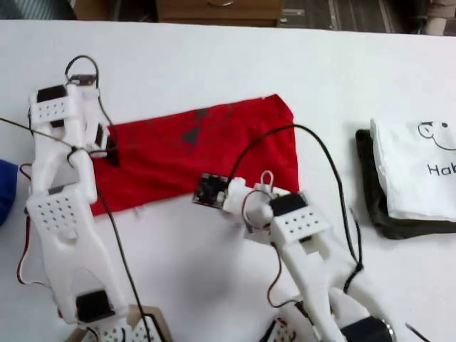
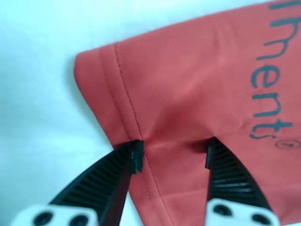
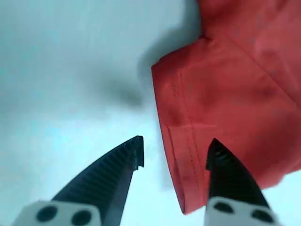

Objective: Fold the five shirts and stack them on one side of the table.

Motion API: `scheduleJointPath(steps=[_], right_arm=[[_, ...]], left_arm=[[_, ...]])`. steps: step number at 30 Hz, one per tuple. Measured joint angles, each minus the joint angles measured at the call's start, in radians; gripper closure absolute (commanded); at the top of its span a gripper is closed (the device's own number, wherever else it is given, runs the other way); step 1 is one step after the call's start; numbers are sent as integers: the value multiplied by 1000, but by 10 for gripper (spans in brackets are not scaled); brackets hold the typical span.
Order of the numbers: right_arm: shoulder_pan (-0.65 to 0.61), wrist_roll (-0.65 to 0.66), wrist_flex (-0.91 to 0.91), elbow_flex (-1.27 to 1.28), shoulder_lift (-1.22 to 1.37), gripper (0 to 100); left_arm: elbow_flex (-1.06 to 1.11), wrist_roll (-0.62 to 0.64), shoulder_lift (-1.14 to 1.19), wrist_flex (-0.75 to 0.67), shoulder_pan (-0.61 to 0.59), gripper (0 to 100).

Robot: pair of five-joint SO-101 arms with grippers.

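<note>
A red shirt [image 1: 203, 149], folded into a long strip, lies across the middle of the white table [image 1: 214, 64]. My left gripper [image 1: 108, 147] is at its left end. In the left wrist view it [image 2: 174, 153] is open, its two black fingertips [image 2: 135, 156] pressed down on the red shirt [image 2: 188, 94] astride the stitched hem near a corner. My right gripper [image 1: 209, 191] sits at the strip's near edge. It [image 3: 176, 150] is open, one fingertip over bare table and the other fingertip [image 3: 217, 155] over a folded corner of the red shirt [image 3: 225, 103].
At the right of the table a folded white shirt [image 1: 417, 167] lies on a folded dark shirt [image 1: 370, 192]. A blue cloth [image 1: 6, 189] peeks in at the left edge. Black cables [image 1: 320, 153] loop over the red shirt.
</note>
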Motion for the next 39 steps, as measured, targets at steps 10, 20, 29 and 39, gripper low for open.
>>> scheduleJointPath(steps=[10, 20, 29, 39], right_arm=[[21, 52, -51, -37, 199, 779], [114, 51, 31, -209, 215, 779], [100, 51, 80, -209, 276, 779], [54, 49, 40, -258, 430, 779]], left_arm=[[0, 0, 0, 0, 0, 757], [0, 0, 0, 0, 0, 757], [0, 0, 0, 0, 0, 757], [0, 0, 0, 0, 0, 757]])
